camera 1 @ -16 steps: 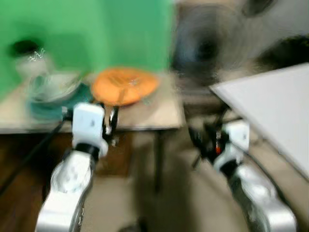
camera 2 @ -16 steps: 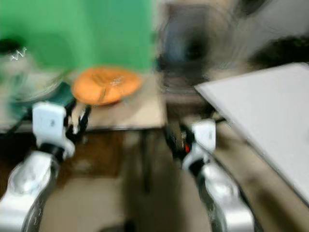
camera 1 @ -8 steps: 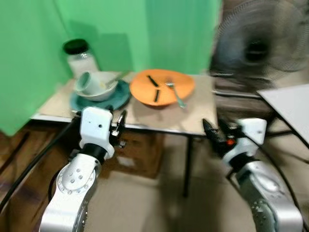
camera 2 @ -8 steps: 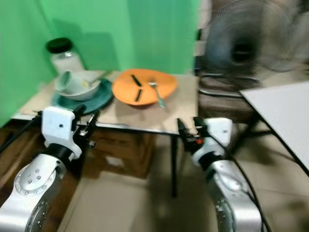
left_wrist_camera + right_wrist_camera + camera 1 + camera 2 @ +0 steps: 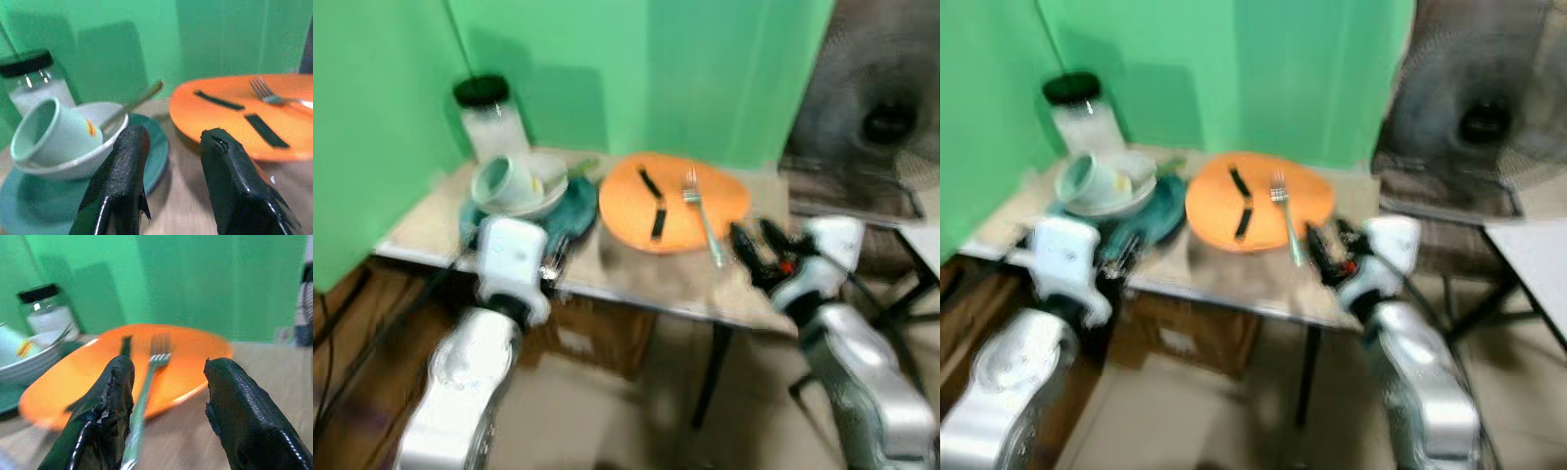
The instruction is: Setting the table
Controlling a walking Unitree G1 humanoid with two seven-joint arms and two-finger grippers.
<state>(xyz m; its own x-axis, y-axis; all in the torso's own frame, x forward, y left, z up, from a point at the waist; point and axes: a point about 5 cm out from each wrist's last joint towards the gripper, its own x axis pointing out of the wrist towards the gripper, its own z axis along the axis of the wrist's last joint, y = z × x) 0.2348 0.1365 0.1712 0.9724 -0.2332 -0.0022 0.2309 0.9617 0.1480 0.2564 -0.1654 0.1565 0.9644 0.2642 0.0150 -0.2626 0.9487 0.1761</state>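
**Grippers held open at the edge of a small laid table**

Both grippers are seen raised at the near edge of a small table (image 5: 636, 284) set against a green backdrop (image 5: 705, 69). The right gripper (image 5: 756, 253) is held with its two black fingers spread apart and nothing between them; it is poised just beside the near right rim of an orange plate (image 5: 674, 201). A silver fork (image 5: 702, 217) is laid across that plate with its tines toward the backdrop and its handle reaching over the near rim toward the right gripper. In the right wrist view the fork (image 5: 146, 387) is framed between the two parted fingers (image 5: 105, 406), with the handle running close to one of them; whether it is touched cannot be told. Two dark strips (image 5: 653, 201) are also seen lying on the plate.

The left gripper (image 5: 171, 161) is likewise held open and empty, raised at the table's near left edge. Just beyond its fingers (image 5: 124, 166) a teal plate (image 5: 151, 147) is seen, on which a white bowl (image 5: 105, 122) is stacked. A pale green cup (image 5: 49, 129) is tipped on its side in the bowl, and a utensil handle (image 5: 134, 103) is propped against the bowl's rim. A clear jar with a black lid (image 5: 489, 113) is stood behind the bowl, near the backdrop. A large fan (image 5: 1484, 127) is seen to the right of the table, blurred.
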